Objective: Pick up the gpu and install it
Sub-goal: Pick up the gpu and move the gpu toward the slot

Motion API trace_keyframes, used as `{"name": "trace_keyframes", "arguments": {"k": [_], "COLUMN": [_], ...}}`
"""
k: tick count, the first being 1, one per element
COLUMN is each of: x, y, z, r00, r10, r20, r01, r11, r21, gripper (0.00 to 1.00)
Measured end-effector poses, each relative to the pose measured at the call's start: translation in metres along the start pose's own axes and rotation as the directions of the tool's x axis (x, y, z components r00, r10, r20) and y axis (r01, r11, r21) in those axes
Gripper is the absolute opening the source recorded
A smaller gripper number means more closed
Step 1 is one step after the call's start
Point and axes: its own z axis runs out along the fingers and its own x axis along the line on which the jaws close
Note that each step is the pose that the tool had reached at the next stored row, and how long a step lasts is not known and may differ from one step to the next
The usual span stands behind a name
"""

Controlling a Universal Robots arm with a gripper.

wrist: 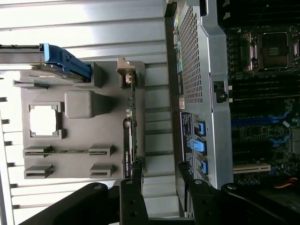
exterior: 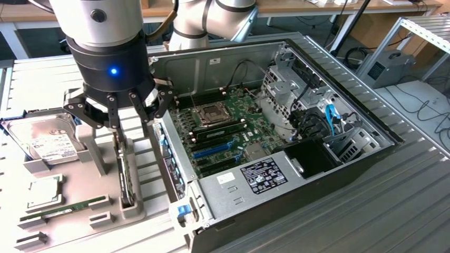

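Observation:
The gpu [exterior: 125, 176] is a thin black card standing on edge in a slot of the grey holder tray [exterior: 95, 142], just beside the open computer case [exterior: 351, 126]. In the wrist view the gpu [wrist: 131, 126] shows edge-on, running along the holder tray [wrist: 89, 136]. My gripper [exterior: 126, 113] hangs open above the card's far end, with nothing between its fingers. In the wrist view the gripper [wrist: 159, 177] has one fingertip [wrist: 135, 174] over the card's end and the other toward the case wall [wrist: 197, 70]. The motherboard [exterior: 225, 126] lies exposed inside the case.
The tray also holds a silver hard drive [exterior: 42, 139], a CPU [exterior: 46, 192] and a green RAM stick [exterior: 63, 208]. Blue expansion slots [exterior: 211, 150] sit on the motherboard. A power supply [exterior: 264, 176] fills the case's near corner. Cables and drive cages [exterior: 309, 113] crowd its right side.

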Motion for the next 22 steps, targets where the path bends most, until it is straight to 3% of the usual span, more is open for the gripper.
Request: {"name": "trace_keyframes", "arguments": {"k": [22], "x": [0.0002], "y": [-0.0001], "z": [0.0060], "r00": [1.0000], "r10": [0.000], "r20": [0.0000], "r01": [0.000], "r11": [1.0000], "r21": [0.0000], "gripper": [0.42]}}
